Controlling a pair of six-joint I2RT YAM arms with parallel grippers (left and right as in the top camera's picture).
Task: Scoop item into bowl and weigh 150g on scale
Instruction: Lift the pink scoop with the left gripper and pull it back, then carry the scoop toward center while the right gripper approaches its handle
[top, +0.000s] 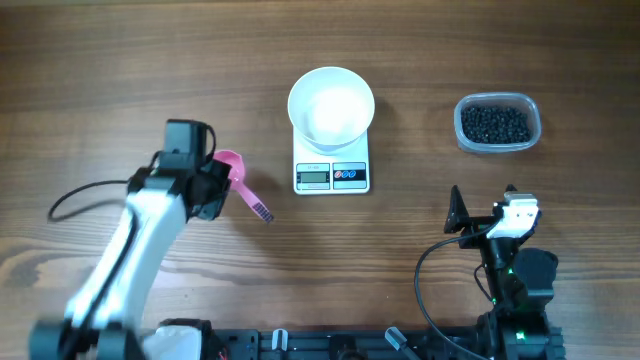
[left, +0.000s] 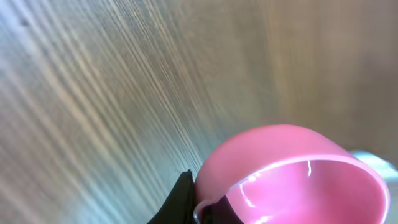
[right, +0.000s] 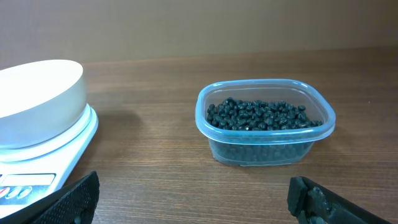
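A: How is the left hand (top: 221, 186) found?

B: It is closed on the pink scoop (top: 232, 167), gripped by the cup's rim, with the handle's end left sticking out. It is held over the left part of the counter (top: 90, 80), well apart from the beans. In the left wrist view the empty cup is seen; the grip itself is shown at the bottom edge.

A: And in the middle?

B: The bowl (top: 331, 105) is set on the scale (top: 332, 177), and nothing is seen in it. The display is too small to be read.

A: How are the beans (top: 495, 123) expected to handle?

B: They are heaped in the clear tub (top: 462, 128), right of the scale. They are judged small, hard, smooth and loose, so they would easily be rolled off a tilted scoop. They are best taken by pushing the scoop into the heap, then carried level. The tub is judged light and thin-walled; it may be shoved along unless steadied at its rim.

A: The right hand (top: 484, 205)?

B: It is held wide open and empty, near the tub. In its own view only two fingertips (right: 73, 200) are shown. The heap's depth cannot be told.
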